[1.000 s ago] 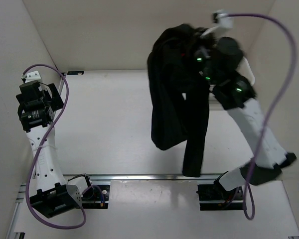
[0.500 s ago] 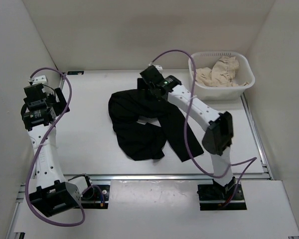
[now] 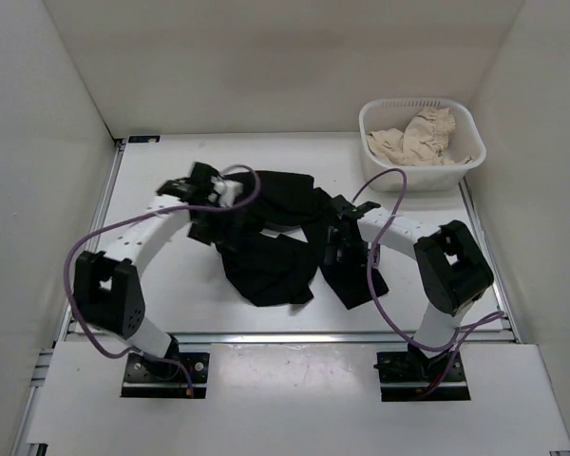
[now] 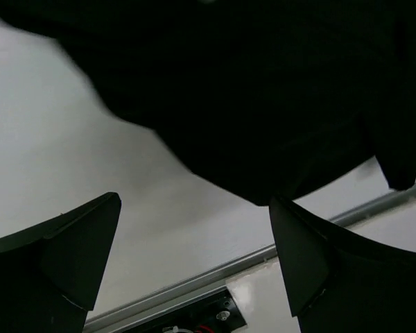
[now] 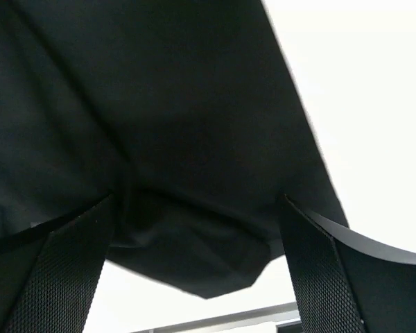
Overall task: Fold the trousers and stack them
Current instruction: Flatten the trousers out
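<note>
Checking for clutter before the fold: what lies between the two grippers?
The crumpled black trousers fill the stretch between the left gripper and the right gripper. Nothing else sits there, as the top view shows.

trousers (image 3: 266, 266) plain black, no pattern; tabletop (image 3: 199, 294) white; basket (image 3: 413, 178) white, slotted rim; cloth (image 3: 413, 138) in it beige; arm links (image 3: 147, 233) white, joints black; cables (image 3: 72, 261) purple; right fingers (image 5: 48, 277) black, fine mesh texture; left fingers (image 4: 48, 270) plain black

White table (image 3: 161, 275) boxed by plain white walls (image 3: 266, 57) at left, far, right edges. Metal rail (image 3: 285, 338) along near edge. Light even, possibly overhead.
</note>
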Robot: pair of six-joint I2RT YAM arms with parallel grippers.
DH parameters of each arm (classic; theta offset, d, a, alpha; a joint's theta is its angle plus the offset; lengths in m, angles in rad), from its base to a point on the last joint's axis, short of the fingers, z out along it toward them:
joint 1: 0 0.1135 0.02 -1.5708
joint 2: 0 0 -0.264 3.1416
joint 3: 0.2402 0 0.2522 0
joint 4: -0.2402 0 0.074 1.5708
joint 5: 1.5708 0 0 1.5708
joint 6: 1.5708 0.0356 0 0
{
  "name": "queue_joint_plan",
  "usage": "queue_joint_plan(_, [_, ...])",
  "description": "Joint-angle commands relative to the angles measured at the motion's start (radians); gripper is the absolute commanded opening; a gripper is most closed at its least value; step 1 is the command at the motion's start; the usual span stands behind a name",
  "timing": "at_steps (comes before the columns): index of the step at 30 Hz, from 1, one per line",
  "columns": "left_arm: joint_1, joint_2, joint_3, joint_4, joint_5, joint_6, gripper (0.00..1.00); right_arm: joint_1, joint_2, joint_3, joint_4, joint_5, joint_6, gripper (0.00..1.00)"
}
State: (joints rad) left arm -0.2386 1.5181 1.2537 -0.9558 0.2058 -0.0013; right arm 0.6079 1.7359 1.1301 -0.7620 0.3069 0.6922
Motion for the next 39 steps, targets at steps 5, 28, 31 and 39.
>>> queue_joint_plan(5, [-0.298,0.109,-0.149,0.184,-0.120,0.001,1.00,-0.027,0.036,-0.098,0.135,-0.118,0.072,0.90])
queue_joint_plan(28, [-0.028,-0.419,-0.131,0.020,-0.278,0.001,0.14,-0.180,-0.774,0.497,-0.015,0.471,-0.224,0.00])
queue_joint_plan(31, [-0.019,-0.446,-0.155,-0.057,-0.264,0.001,0.14,-0.180,-0.643,0.684,0.067,0.372,-0.316,0.00])
queue_joint_plan(39, [0.018,-0.518,-0.229,-0.112,-0.261,0.001,0.14,-0.007,0.140,1.402,0.186,-0.053,-0.327,0.00])
